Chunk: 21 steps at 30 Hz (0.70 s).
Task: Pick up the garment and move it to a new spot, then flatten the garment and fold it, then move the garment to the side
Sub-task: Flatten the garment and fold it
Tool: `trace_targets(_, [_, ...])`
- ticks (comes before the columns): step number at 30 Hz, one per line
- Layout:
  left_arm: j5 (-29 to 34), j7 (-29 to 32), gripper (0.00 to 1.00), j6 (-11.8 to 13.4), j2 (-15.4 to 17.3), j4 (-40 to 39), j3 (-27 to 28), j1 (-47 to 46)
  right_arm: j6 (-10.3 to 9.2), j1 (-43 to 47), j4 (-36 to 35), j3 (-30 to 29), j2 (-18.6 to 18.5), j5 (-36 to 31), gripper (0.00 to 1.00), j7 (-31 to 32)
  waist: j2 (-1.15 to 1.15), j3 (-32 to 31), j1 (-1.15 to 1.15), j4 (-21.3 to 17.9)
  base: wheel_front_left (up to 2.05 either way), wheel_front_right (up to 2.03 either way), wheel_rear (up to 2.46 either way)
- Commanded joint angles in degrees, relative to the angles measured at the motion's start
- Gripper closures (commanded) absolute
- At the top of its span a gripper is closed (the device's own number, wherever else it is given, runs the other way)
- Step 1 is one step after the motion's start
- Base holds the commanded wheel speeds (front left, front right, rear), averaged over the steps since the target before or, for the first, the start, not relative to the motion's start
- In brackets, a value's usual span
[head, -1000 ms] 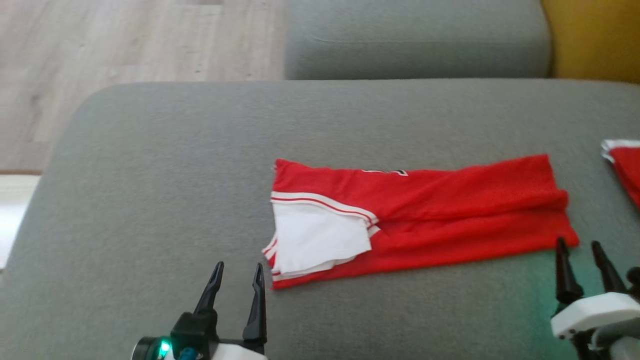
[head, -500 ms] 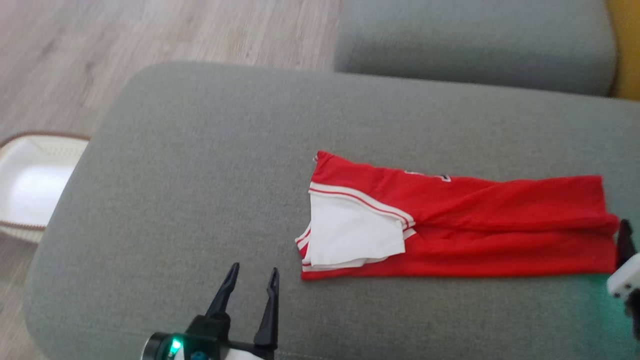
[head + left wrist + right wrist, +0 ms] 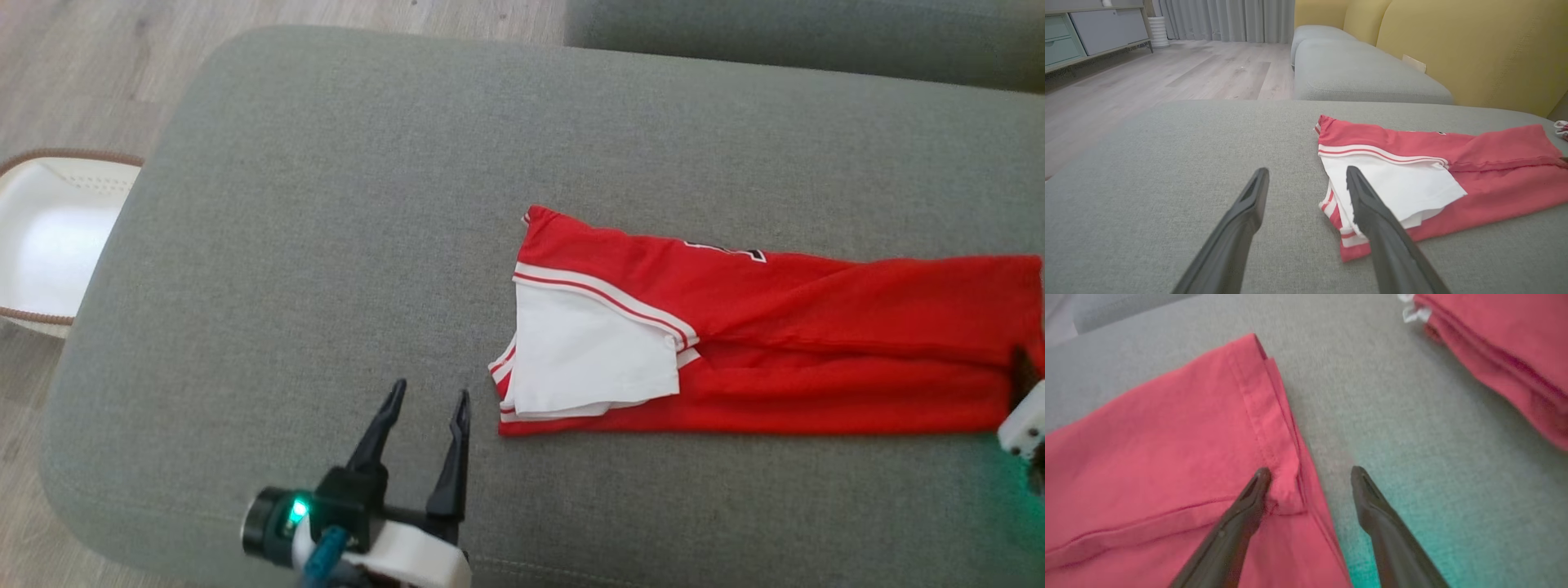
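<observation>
The garment (image 3: 816, 343), a red jersey with white trim and a white inner panel, lies folded into a long strip on the grey sofa cushion (image 3: 326, 204). My left gripper (image 3: 430, 390) hovers open just left of the garment's near left corner. In the left wrist view the left gripper (image 3: 1306, 171) has nothing between its fingers, and the garment (image 3: 1474, 163) lies to its right. My right gripper (image 3: 1310, 470) is open astride the garment's (image 3: 1147, 437) hemmed right end, one finger over the cloth and the other over bare cushion.
A second folded red garment (image 3: 1506, 355) lies further right on the cushion. A white basket (image 3: 49, 237) stands on the wooden floor at the left. Another grey cushion (image 3: 1363, 73) and a yellow backrest (image 3: 1474, 49) lie beyond.
The head camera has turned left and tilted down, bringing the basket into view and pushing the right gripper to the frame's edge. The left gripper keeps its place beside the garment, while the right one has moved sideways and lower.
</observation>
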Motion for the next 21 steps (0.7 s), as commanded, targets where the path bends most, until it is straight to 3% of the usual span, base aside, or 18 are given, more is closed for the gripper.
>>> trace_targets(1, [0.3,-0.7,0.0,-0.1,-0.5,-1.5,2.3,-2.8,-0.05,-0.9,-0.4,2.0,-1.5,0.4,0.0,0.5,0.0,0.4,0.0,0.0,0.0,0.0,0.0])
trace_targets(5, [0.5,-0.7,0.0,-0.3,-0.6,-1.7,2.6,-3.6,-0.05,-0.6,0.6,5.4,0.0,3.5,0.0,3.4,0.0,0.6,0.0,-0.6,0.0,0.0,0.0])
trace_targets(6, [0.5,-0.7,0.0,-0.4,-0.6,-1.7,2.7,-3.6,-0.05,-0.4,0.4,6.5,0.4,4.7,0.08,4.4,0.0,0.6,0.0,-0.9,0.0,0.0,0.0])
trace_targets(7, [0.4,-0.7,0.0,-0.5,-0.6,-1.8,2.7,-3.6,-0.05,-0.1,-0.1,7.6,0.6,5.9,0.5,5.3,0.0,0.5,0.0,-1.2,0.0,0.0,0.0])
trace_targets(8, [0.4,-0.7,0.0,-0.6,-0.7,-1.8,2.7,-3.6,-0.05,0.2,-0.8,8.8,0.6,7.2,0.84,5.9,0.0,0.5,0.0,-1.4,0.0,0.0,0.0])
trace_targets(9, [0.3,-0.7,0.0,-0.8,-0.7,-1.8,2.6,-3.5,-0.05,0.6,-1.6,9.6,0.4,8.4,1.0,6.0,0.0,0.4,0.0,-1.7,0.0,0.0,0.0])
trace_targets(13, [0.1,-0.7,0.0,-0.9,-0.7,-1.7,2.1,-3.2,-0.05,1.7,-5.3,12.8,-2.6,11.3,1.0,3.8,0.0,-0.3,0.0,-3.6,0.0,0.0,0.0])
trace_targets(21, [-0.2,-0.7,0.0,-0.7,-0.7,-1.5,2.0,-3.2,-0.05,1.0,-9.0,14.3,-9.7,10.2,1.0,1.2,0.0,-1.4,0.0,-7.2,0.0,0.0,0.0])
